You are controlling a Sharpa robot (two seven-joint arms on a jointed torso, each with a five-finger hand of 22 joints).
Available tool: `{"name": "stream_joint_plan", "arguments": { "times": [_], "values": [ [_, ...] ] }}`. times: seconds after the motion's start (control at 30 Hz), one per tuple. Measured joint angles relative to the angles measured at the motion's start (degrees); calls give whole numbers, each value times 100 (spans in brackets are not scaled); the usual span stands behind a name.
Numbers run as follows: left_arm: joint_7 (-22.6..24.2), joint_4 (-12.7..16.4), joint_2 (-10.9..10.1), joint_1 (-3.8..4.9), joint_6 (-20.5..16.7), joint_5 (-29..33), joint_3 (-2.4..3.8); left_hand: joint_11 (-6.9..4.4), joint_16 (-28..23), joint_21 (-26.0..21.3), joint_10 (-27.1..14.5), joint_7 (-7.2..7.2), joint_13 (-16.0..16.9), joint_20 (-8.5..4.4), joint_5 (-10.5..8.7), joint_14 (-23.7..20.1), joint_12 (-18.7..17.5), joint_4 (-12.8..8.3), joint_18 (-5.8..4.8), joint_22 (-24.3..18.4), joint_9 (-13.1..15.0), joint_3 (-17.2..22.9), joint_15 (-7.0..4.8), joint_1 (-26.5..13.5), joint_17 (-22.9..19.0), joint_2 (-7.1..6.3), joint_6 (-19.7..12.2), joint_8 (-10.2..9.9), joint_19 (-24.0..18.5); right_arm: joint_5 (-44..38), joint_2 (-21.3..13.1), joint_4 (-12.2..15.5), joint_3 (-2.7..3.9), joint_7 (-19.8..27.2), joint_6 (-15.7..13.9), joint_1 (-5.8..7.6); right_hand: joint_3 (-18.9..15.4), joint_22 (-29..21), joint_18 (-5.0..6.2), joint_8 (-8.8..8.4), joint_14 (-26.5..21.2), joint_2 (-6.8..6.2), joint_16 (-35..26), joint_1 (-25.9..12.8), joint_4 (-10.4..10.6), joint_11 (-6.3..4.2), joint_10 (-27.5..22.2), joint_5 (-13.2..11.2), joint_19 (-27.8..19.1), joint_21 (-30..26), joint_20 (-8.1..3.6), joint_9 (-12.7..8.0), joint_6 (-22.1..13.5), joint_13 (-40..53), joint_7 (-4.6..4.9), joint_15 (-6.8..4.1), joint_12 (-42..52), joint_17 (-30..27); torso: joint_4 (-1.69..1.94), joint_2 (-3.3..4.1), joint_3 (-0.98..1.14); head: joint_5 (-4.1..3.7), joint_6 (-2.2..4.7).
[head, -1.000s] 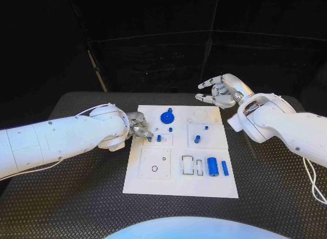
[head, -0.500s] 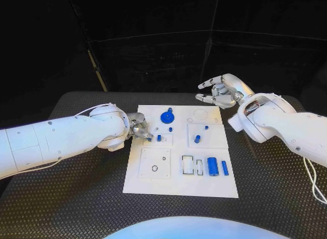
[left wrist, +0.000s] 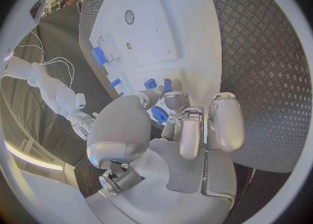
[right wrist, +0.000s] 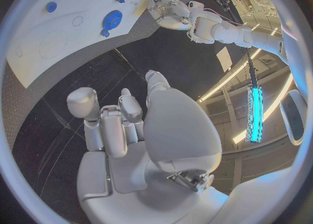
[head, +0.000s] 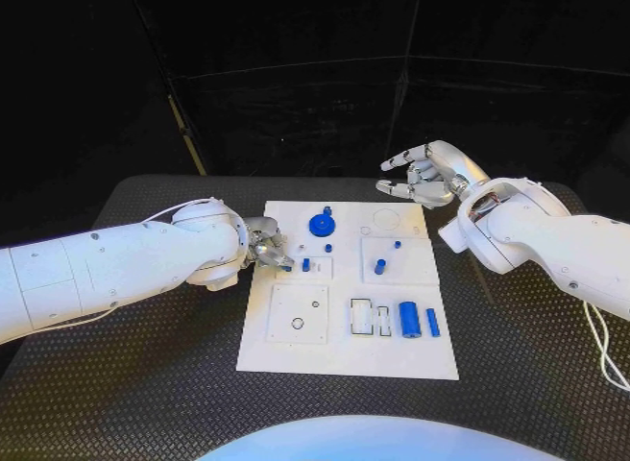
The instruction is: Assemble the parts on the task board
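Blue parts [head: 411, 320], white task board [head: 346, 358]

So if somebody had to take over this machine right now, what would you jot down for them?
Left hand: at the task board's left edge, fingertips at a small blue peg; whether it grips it, I cannot tell.
Right hand: raised beyond the board's far right corner, fingers apart, holding nothing.
On the board: a blue round gear near the far edge, another blue peg in the middle, a blue cylinder and a thin blue bar lying near the right edge.
Done: unclear. Left: the loose cylinder and bar, at least.
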Motion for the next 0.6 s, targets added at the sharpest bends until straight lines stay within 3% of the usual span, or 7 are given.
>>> {"name": "stream_joint_plan", "arguments": {
  "times": [0.3,0.6],
  "values": [
    [-8,-54,49,9,56,-9,0,2,0,0,1,-2,19,0,0,0,0,-1,0,-6,5,0,0,-9,0,-7,4,29,0,0,0,0,0,-1,8,0,0,1,0,0,0,0,0,0,0,0,0,0,0,0,0,0,0,0,0,0,0,-1,0,1,0,0,-1],
    [-44,-163,152,26,190,-29,3,-63,0,0,102,-94,118,-19,-2,-21,66,-350,0,-3,-16,350,-21,-387,0,-75,139,151,16,0,-5,5,0,-4,10,0,0,1,0,0,0,0,0,0,0,0,0,0,0,0,0,0,0,0,0,0,0,-1,-2,1,2,-4,7]
  ]
}}
